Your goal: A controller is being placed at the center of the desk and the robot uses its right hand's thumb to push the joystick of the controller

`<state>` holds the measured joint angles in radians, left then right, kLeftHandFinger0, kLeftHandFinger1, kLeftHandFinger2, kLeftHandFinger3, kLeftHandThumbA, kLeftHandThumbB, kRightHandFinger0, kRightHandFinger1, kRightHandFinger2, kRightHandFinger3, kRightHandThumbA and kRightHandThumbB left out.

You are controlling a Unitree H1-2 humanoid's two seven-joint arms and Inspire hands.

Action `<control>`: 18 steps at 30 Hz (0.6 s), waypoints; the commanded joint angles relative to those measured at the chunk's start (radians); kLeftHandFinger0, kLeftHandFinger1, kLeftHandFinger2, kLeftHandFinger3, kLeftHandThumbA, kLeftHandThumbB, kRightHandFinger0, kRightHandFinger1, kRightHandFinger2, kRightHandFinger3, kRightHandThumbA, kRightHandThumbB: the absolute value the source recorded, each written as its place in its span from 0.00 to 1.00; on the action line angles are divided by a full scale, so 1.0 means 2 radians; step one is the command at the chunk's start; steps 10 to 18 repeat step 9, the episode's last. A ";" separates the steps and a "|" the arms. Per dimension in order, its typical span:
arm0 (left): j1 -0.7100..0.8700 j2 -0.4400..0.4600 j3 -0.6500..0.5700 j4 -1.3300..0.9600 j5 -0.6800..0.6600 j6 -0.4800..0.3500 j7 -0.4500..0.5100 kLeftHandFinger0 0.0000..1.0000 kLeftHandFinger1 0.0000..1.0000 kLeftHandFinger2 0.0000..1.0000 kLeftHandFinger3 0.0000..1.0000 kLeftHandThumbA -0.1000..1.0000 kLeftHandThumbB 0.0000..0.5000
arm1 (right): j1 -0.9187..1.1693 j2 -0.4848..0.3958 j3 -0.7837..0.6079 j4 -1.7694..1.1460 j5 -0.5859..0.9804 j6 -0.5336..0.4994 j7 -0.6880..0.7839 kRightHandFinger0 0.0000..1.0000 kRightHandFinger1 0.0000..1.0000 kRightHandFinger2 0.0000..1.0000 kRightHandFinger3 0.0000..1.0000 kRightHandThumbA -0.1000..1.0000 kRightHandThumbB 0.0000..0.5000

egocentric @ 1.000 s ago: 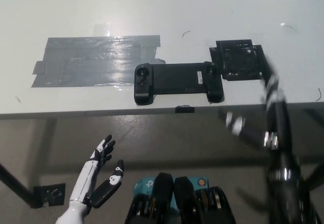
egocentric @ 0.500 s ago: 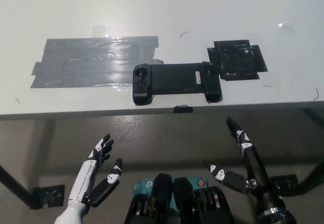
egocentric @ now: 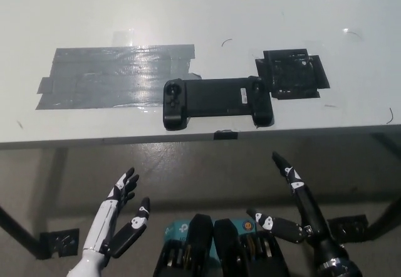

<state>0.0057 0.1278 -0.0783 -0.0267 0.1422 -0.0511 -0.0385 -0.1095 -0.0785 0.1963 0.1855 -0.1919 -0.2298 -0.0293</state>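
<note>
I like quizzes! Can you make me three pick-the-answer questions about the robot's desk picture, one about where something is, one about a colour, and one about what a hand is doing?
1. Where is the controller?
A. On the desk, near its front edge
B. On the floor
C. In the left hand

2. What colour is the big tape patch left of the controller?
A. Red
B. Grey
C. Yellow

3. What is the right hand doing?
A. Pressing the joystick
B. Gripping the controller
C. Held open below the desk edge, touching nothing

Answers:
1. A, since the controller lies flat on the white desk just behind the front edge.
2. B, since the tape is dull silvery grey.
3. C, since the black hand's fingers are spread apart, well short of the controller; the white left hand is likewise open at lower left.
</note>
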 commanded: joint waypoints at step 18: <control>-0.002 0.006 0.005 -0.013 0.004 -0.007 0.000 1.00 1.00 1.00 1.00 0.55 0.00 | -0.017 0.000 0.003 -0.005 -0.012 -0.023 0.009 1.00 1.00 1.00 1.00 0.84 0.35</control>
